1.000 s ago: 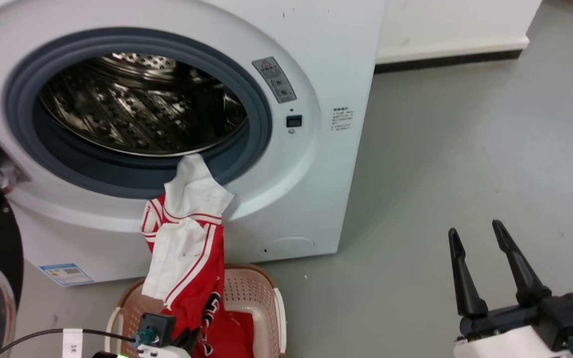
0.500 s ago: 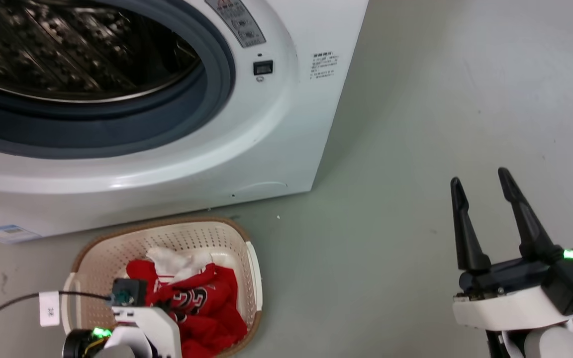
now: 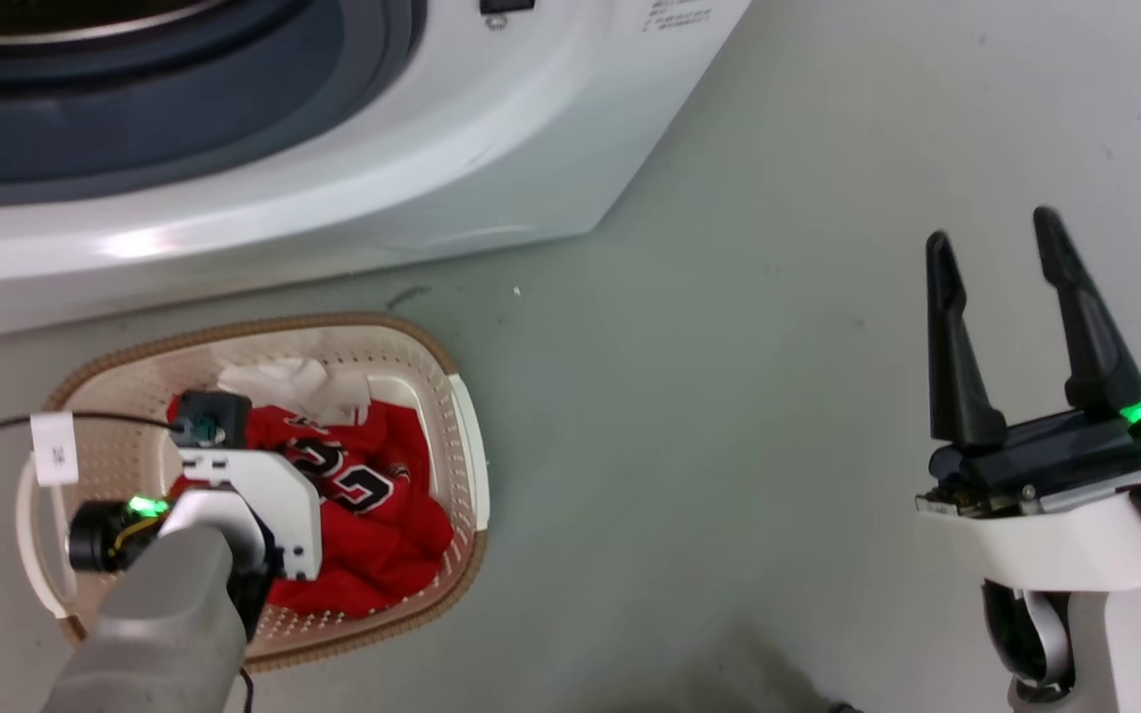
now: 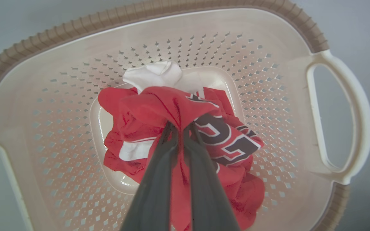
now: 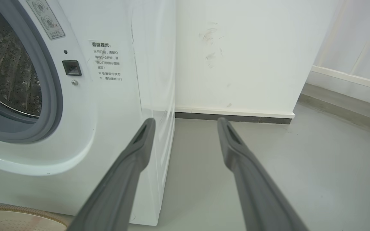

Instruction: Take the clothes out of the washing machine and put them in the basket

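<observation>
We hold our left gripper (image 4: 180,128) low inside the cream basket (image 4: 159,12), its two dark fingers pressed together on a red fold of the red-and-white jersey (image 4: 228,141). The garment should reach the bottom before we let it go; released higher, a sleeve might drape over the brown rim. The jersey lies heaped on the middle of the basket's bottom with its black number up and a white part (image 4: 159,73) towards the far wall. More red cloth (image 4: 249,195) bulges at the heap's lower right in the left wrist view, and we cannot tell whether that is the plain red garment or the same one. The basket stands on the grey floor (image 3: 729,396) just before the washing machine (image 3: 353,198), under its door opening, which keeps the carry short. The part of the drum (image 5: 8,80) that we see holds no cloth, so we judge that little is left but to part the fingers and lift out. Our left arm reaches in from the lower left of the head view, the forearm slanting over the basket's near edge and the wrist bent so the fingers point steeply down. Our right gripper (image 3: 992,226) hangs well apart over bare floor, its jaws parted and holding nothing, its fingers aimed past the machine's front corner.
</observation>
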Robot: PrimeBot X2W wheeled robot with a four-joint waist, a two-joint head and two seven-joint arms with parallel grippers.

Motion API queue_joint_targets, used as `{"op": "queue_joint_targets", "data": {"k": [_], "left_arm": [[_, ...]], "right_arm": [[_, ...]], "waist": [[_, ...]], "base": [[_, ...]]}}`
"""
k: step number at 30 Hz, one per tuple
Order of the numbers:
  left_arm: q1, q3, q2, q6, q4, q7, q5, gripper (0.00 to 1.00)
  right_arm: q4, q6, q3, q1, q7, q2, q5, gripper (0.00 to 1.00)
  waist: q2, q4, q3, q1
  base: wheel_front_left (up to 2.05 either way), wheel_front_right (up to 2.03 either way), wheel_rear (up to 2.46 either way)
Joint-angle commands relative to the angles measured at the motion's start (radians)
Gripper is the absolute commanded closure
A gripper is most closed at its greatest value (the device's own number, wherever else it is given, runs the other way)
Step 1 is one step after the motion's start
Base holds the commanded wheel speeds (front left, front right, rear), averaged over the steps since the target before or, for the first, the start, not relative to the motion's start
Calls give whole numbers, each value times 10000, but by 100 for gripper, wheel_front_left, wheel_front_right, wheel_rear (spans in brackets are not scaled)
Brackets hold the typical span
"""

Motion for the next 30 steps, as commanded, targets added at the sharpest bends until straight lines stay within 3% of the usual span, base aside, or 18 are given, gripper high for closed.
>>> {"op": "queue_joint_targets", "data": {"k": [1, 6, 7, 8, 9, 16, 24, 30], "left_arm": [[-373, -92, 111, 125, 66, 88, 128, 100], [-957, -391, 292, 370, 190, 375, 418, 100], [-1038, -424, 310, 401, 197, 409, 453, 86], [-1089, -452, 307, 421, 203, 434, 477, 24], [-1130, -474, 313, 422, 213, 407, 501, 0], [-919, -585, 224, 406, 268, 195, 451, 0], [-227, -154, -133, 390, 152, -923, 32, 0], [604, 325, -81, 789, -1374, -1063, 303, 0]], "right_arm": [[-130, -7, -24, -308, -20, 9, 84, 0], [-275, -7, 78, -662, -20, 9, 207, 0], [-287, -7, 90, -707, -20, 9, 239, 0], [-290, -7, 89, -758, -20, 7, 264, 0], [-284, -7, 94, -803, -20, 7, 272, 0], [-134, -7, 85, -796, -20, 9, 336, 0], [159, -7, 43, -189, -20, 6, 160, 0], [354, -7, -103, 434, -20, 7, -76, 0]], "waist": [[-1, -89, 944, -2], [-1, -118, 1698, -2], [-1, -124, 1794, -2], [-1, -124, 1862, -2], [-1, -124, 1905, -2], [-1, -122, 1644, -2], [-1, 126, 226, -2], [-1, 530, -973, -2]], "base": [[0, 0, 0], [0, 0, 0], [0, 0, 0], [0, 0, 0], [0, 0, 0], [0, 0, 0], [0, 0, 0], [0, 0, 0]]}}
